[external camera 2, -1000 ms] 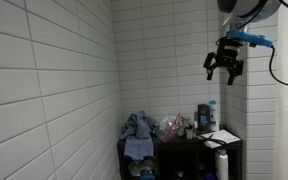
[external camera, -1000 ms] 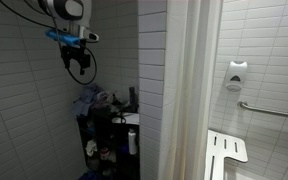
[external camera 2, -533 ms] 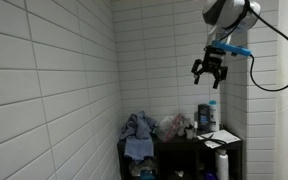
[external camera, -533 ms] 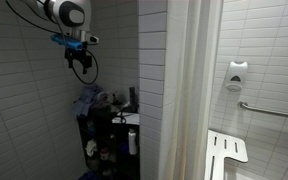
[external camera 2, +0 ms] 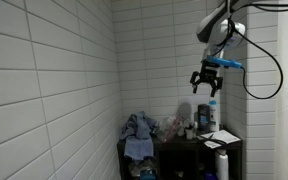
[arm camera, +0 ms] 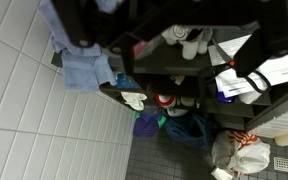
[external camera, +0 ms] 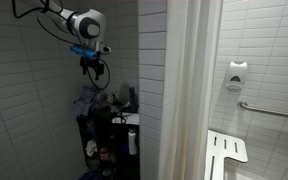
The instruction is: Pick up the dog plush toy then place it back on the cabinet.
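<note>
The black open-shelved cabinet [external camera: 112, 142] [external camera 2: 189, 152] [arm camera: 152, 88] stands against the tiled wall. A small white and grey plush toy [arm camera: 187, 37], taken to be the dog, lies on its top shelf; in an exterior view it is a pale lump [external camera 2: 173, 125]. My gripper [external camera: 95, 70] [external camera 2: 205, 87] hangs open and empty in the air above the cabinet top, well clear of the toy. In the wrist view its dark fingers [arm camera: 76, 22] come in from the top and the gripper [arm camera: 174, 12] frames the toy.
A blue cloth [external camera 2: 136, 130] [arm camera: 84, 66] is draped over the cabinet's wall end. A white bottle [external camera 2: 205, 115] and papers [external camera 2: 220, 138] sit at the other end. A shower curtain [external camera: 189, 90] and white slatted seat [external camera: 226, 152] lie beyond. Bags [arm camera: 246, 152] lie on the floor.
My gripper has moved down and sideways, from higher up near the wall to a spot over the cabinet top. It stays open and empty.
</note>
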### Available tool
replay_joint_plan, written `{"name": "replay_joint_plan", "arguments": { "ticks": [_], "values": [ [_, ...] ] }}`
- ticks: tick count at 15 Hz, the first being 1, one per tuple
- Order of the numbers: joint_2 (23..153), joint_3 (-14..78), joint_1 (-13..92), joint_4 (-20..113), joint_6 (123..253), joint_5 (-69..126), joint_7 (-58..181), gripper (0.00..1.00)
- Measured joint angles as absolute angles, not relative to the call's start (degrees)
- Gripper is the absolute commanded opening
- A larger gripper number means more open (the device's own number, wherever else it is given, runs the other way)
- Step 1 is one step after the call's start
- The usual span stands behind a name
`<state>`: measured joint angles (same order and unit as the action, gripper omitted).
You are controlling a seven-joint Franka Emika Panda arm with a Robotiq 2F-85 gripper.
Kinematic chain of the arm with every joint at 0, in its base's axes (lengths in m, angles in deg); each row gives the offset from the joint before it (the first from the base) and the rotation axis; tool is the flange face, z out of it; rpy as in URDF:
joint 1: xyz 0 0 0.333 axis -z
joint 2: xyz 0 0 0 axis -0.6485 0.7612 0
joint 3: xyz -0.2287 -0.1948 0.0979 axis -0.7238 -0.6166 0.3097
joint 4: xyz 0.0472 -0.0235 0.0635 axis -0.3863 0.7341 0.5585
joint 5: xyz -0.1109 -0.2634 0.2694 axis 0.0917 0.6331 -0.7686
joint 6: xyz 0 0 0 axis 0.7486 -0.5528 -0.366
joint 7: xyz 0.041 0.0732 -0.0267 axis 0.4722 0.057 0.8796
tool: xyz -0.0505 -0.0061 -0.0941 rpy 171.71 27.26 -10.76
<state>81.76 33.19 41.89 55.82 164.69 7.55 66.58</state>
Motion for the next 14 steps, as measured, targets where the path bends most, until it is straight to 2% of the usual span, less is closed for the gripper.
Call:
{"name": "replay_joint_plan", "arguments": {
  "ticks": [14],
  "values": [
    [97.96,33.69,44.12,37.42,159.91,7.56,66.25,1.00]
  ]
}}
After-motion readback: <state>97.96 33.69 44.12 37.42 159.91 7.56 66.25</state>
